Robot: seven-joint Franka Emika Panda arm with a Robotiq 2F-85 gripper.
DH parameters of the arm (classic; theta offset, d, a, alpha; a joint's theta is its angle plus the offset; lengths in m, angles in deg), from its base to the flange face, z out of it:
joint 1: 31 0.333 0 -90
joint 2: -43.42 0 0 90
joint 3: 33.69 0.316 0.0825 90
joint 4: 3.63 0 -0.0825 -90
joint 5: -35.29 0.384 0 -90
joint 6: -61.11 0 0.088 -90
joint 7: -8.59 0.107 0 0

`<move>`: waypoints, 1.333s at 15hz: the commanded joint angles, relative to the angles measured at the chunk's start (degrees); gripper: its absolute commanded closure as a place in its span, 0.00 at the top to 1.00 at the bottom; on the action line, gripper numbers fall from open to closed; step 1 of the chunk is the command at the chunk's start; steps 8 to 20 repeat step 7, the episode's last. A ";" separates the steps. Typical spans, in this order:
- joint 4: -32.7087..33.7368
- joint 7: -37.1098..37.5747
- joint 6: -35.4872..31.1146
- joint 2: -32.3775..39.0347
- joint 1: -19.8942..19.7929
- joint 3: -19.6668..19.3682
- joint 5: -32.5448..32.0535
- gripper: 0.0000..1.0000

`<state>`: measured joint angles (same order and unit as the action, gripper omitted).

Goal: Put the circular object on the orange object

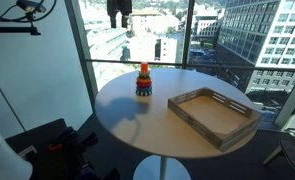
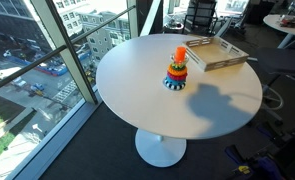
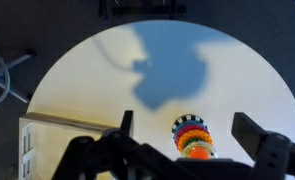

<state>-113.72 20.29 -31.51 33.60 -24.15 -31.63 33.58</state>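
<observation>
The ring-stacking toy point(image 1: 143, 82) stands upright on the round white table point(image 1: 137, 125), with a dark blue base and an orange top piece point(image 1: 143, 68). It also shows in an exterior view point(image 2: 177, 70). In the wrist view I look straight down on the toy point(image 3: 191, 135). A pale ring point(image 3: 197, 152) seems to lie around its orange top point(image 3: 198, 153). My gripper point(image 3: 187, 122) is open and empty, its fingers spread wide to either side of the toy, high above it. Its dark body shows at the top of an exterior view point(image 1: 119, 12).
A large wooden tray point(image 1: 214, 113) lies on the table beside the toy, also in the exterior view point(image 2: 215, 52) and at the wrist view's left edge point(image 3: 47, 145). Glass walls stand close behind the table. My arm's shadow point(image 2: 222, 100) falls on the table.
</observation>
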 commanded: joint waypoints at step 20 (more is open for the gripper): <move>-0.78 -0.48 -0.36 -0.66 -1.37 1.44 0.21 1.00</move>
